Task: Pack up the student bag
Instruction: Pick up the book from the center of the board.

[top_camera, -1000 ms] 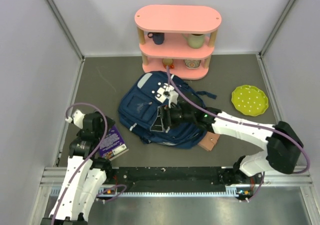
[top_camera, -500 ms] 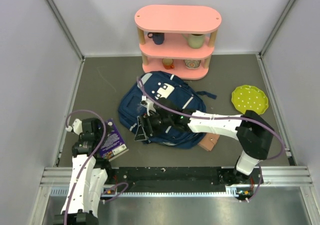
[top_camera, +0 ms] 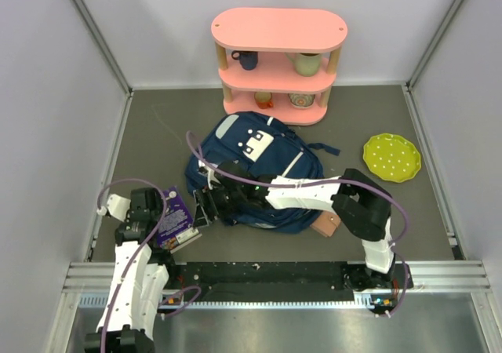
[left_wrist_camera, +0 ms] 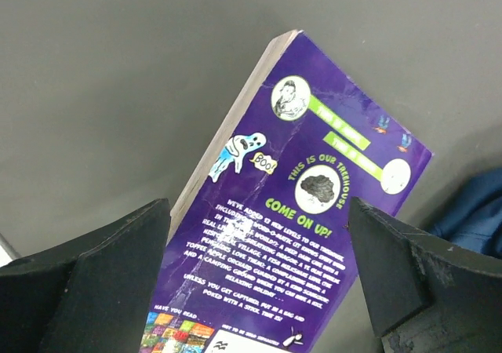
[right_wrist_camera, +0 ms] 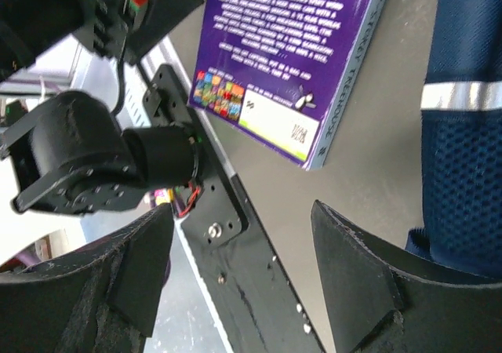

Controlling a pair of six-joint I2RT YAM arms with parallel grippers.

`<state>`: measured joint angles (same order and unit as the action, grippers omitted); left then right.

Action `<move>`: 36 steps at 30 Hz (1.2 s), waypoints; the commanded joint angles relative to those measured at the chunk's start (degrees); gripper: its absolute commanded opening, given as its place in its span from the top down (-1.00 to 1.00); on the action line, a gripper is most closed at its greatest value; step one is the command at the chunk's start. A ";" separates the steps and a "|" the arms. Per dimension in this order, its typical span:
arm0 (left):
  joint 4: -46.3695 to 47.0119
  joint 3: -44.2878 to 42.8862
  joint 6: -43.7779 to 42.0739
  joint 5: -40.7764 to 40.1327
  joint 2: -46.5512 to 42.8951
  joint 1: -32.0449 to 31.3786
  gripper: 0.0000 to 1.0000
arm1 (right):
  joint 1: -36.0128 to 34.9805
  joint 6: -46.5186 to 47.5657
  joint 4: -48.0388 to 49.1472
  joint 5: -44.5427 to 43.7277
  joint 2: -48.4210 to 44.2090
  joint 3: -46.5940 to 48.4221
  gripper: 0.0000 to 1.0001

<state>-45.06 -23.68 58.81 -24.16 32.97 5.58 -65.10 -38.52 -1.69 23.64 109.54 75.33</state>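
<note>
While the student bag (top_camera: 263,169), soft navy fabric with thin white stripes, lies slumped at the centre of the top view, a glossy purple paperback (left_wrist_camera: 314,204) lies flat on the matte grey table (top_camera: 149,133) at lower left, just beside the bag's edge. My left gripper (left_wrist_camera: 259,243) hangs over the book, jaws spread wide, gripping nothing. My right gripper (right_wrist_camera: 241,208) is partly spread and empty, above the bare strip between book and bag, near the black front rail (right_wrist_camera: 259,298).

Robotics lab test cell — plain white panel walls (top_camera: 47,94), aluminium rail (top_camera: 439,278), grey tabletop (top_camera: 157,118), pink shelf (top_camera: 278,27).
</note>
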 commanded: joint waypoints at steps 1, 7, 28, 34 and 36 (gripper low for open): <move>4.97 3.98 2.54 -0.28 0.60 0.39 -0.97 | -1.34 -1.38 0.20 -4.91 4.01 4.99 -0.40; 12.17 6.27 -0.78 9.12 2.27 0.39 -0.97 | -1.43 -2.08 -1.38 -8.25 9.72 8.77 -0.40; 19.74 11.20 -4.66 26.79 -0.18 0.39 0.51 | 0.59 -7.62 -5.51 -10.10 20.81 15.11 -0.14; 20.27 10.24 -5.37 29.61 -2.38 0.39 1.00 | 0.94 -7.71 -5.16 -9.31 20.54 14.23 -0.12; 20.80 9.88 -5.54 30.49 -2.82 0.39 1.00 | 0.94 -7.53 -4.90 -8.79 20.46 13.97 -0.12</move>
<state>-27.05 -13.61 50.70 -12.62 30.98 7.46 -63.96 -45.69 -10.68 14.76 126.78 90.76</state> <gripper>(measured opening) 0.034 0.559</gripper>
